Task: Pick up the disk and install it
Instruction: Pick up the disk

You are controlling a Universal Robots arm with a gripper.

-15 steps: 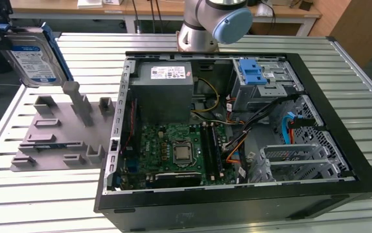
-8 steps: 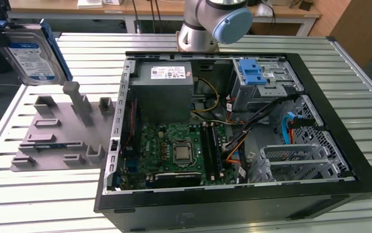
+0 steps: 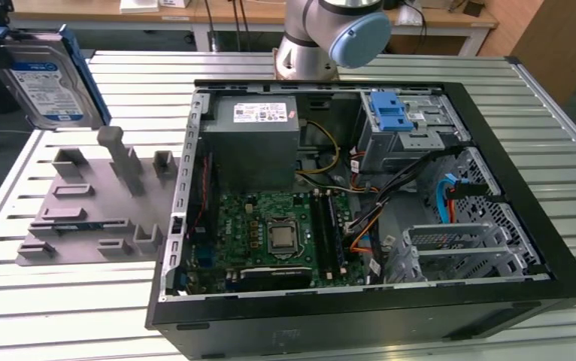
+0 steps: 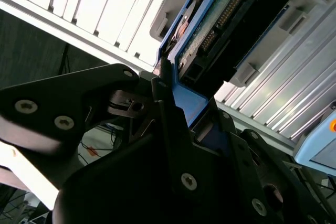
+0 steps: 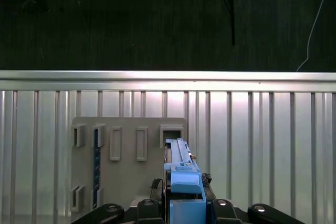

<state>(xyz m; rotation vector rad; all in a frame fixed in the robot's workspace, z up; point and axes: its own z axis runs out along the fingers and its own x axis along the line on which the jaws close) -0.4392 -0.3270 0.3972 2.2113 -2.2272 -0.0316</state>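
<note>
The pincer (image 4: 174, 100) is clamped on the blue frame of the disk (image 3: 50, 79). It holds the disk upright in the upper left of the exterior view, just above the grey holder (image 3: 87, 203) on the slatted worktop (image 3: 68, 316). The open computer case (image 3: 368, 323) lies to the right.

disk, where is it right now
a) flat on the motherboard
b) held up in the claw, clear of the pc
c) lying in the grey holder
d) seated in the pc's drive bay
B: in the exterior view the disk stands upright in the air above the grey holder, outside the computer case, and in the first wrist view the claw is clamped on its blue carrier frame.
</note>
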